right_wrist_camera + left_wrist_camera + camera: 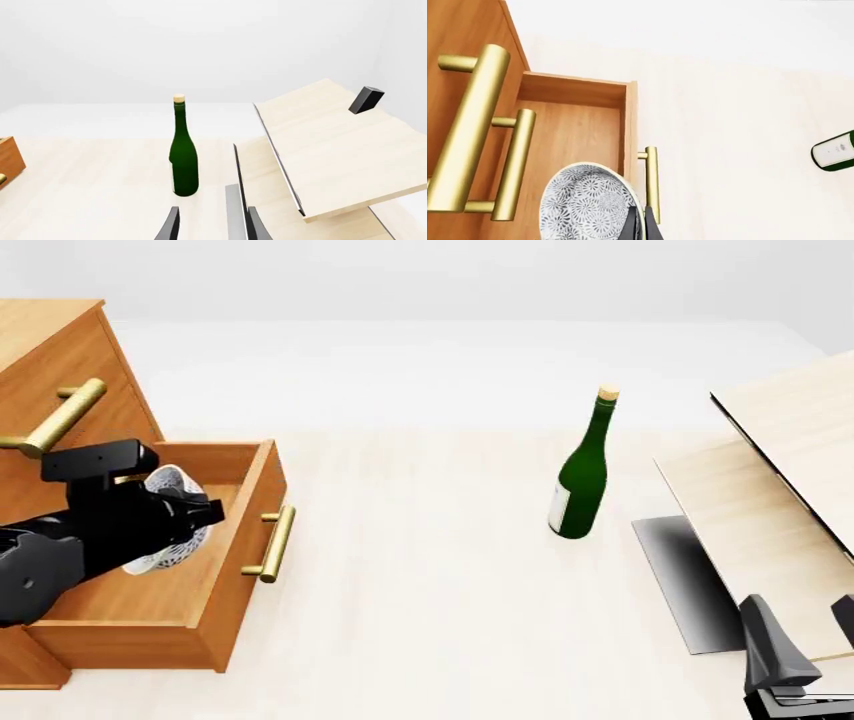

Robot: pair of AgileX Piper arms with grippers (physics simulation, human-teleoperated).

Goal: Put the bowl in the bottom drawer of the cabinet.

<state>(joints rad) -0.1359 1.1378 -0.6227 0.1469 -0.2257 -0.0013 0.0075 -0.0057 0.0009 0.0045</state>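
The cabinet (54,350) stands at the far left, its bottom drawer (247,530) pulled out. The white, grey-blue patterned bowl (168,482) hangs tilted on edge over the drawer's inside, half hidden by my left arm. My left gripper (194,518) is shut on its rim. In the left wrist view the bowl (584,205) fills the near part of the drawer floor (574,130), with the gripper (642,215) pinching its edge beside the drawer's brass handle (652,180). My right gripper (805,635) sits open and empty at the near right.
A green bottle (583,475) stands upright mid-table, also in the right wrist view as the bottle (184,160). Pale wood boards (787,470) slope at the right, with a small black block (365,99) on them. Upper brass handles (467,125) jut out above the drawer.
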